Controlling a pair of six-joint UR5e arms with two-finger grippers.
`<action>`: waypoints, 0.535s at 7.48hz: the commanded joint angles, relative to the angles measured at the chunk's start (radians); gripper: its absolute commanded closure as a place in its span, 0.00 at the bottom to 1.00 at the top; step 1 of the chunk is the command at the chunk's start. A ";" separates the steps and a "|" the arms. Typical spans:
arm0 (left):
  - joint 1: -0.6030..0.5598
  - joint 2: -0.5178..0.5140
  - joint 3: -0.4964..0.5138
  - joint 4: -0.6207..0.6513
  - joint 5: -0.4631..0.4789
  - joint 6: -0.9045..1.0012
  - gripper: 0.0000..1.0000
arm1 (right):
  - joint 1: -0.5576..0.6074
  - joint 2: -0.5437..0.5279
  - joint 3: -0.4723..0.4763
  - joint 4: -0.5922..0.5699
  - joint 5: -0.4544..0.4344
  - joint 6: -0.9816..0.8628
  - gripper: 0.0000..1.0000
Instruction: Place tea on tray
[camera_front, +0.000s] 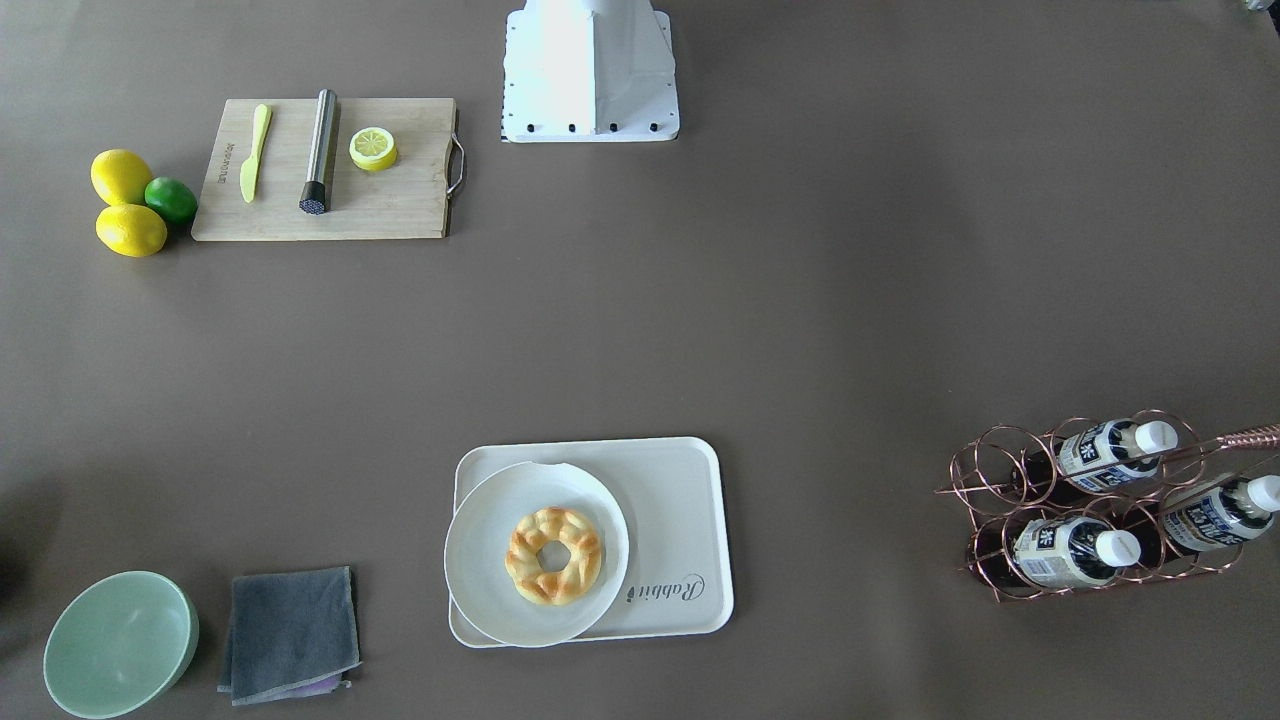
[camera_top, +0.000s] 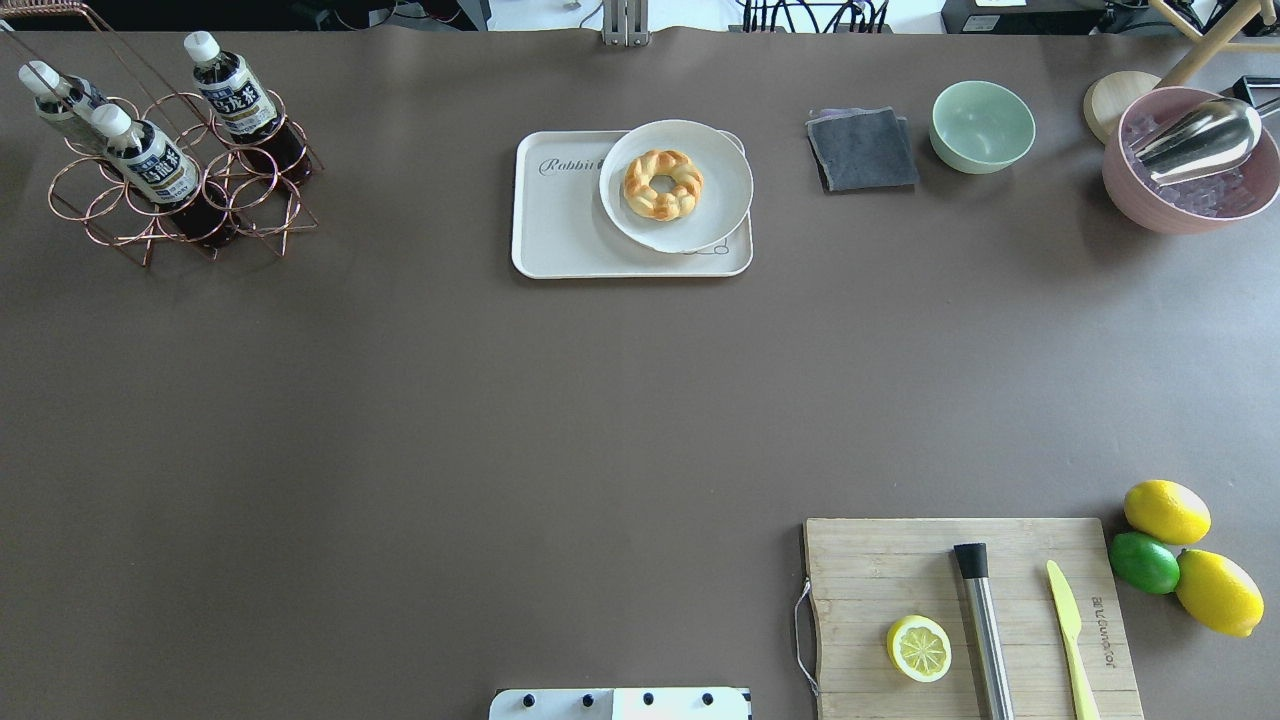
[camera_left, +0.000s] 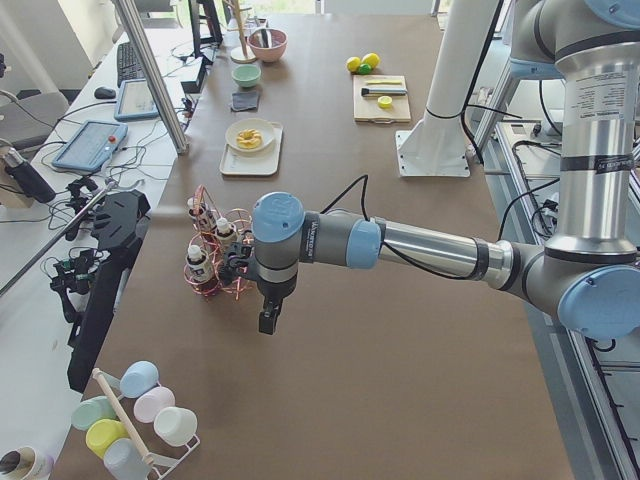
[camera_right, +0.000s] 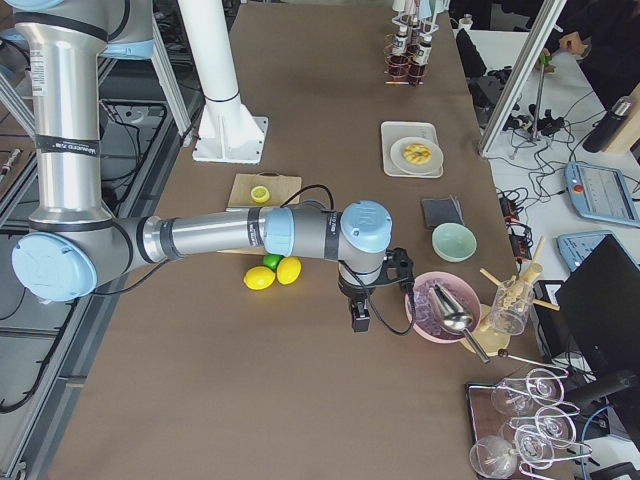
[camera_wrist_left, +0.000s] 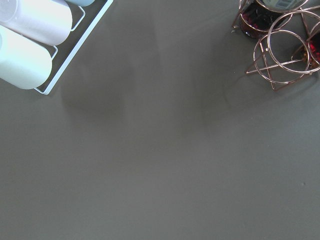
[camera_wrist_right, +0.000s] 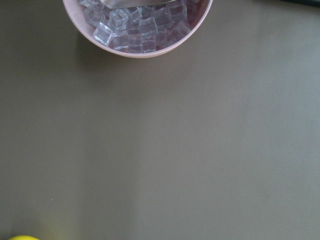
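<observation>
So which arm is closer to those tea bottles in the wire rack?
The left. The left gripper hangs just beside the rack holding the tea bottles; the right gripper is at the table's opposite end, by the pink ice bowl.

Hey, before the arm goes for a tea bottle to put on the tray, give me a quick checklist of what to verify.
1. Tea available: three tea bottles sit in the copper rack. Ok.
2. Left pincer near the rack: it hangs just beside it in the left side view. Ok.
3. Left pincer open: only a side view shows it. Cannot tell.
4. Room on the tray: the plate with the donut covers one half, and the Rabbit half is bare. Ok.
5. Right pincer out of the way: it is by the pink ice bowl, at the far end. Ok.
</observation>
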 joint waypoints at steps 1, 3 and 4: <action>0.001 -0.025 -0.004 0.000 0.003 -0.001 0.02 | 0.001 -0.012 0.004 0.000 0.001 0.000 0.00; 0.001 -0.027 0.005 -0.004 0.000 -0.004 0.02 | 0.003 -0.015 0.009 0.000 0.001 0.000 0.00; -0.003 -0.012 -0.006 -0.056 -0.005 0.004 0.02 | 0.003 -0.017 0.009 0.000 0.001 0.000 0.00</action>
